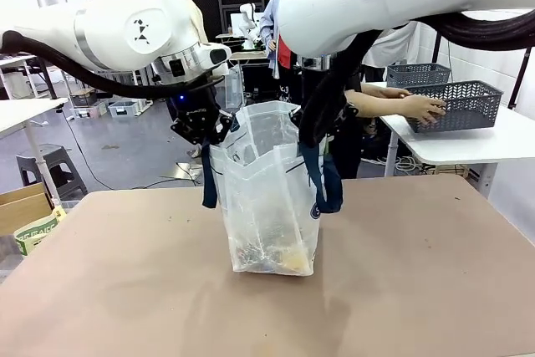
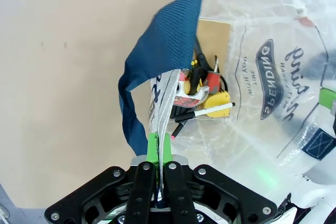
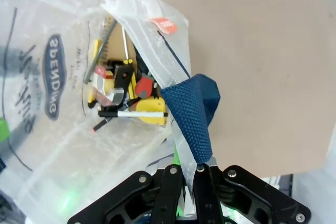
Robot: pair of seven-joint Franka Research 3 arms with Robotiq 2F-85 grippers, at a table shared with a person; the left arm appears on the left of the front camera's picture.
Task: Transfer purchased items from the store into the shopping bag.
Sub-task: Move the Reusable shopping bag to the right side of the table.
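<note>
The left gripper (image 1: 203, 133) is clamped tight on the rim of the shopping bag (image 1: 269, 198) at the bag's nine o'clock, with a navy strap handle (image 1: 208, 181) dangling beneath it. The translucent bag stands upright mid-table (image 1: 418, 273), its mouth held wide. The purchased items (image 1: 269, 258) lie heaped on its flat base, a yellow pack (image 2: 218, 104) and a white marker (image 2: 212, 110) among them. The right gripper (image 3: 184, 169) pinches the rim at three o'clock, by the other strap (image 3: 193, 109). At the table's two o'clock, a person's hand (image 1: 422, 108) rests on a grey lattice basket (image 1: 472, 99).
</note>
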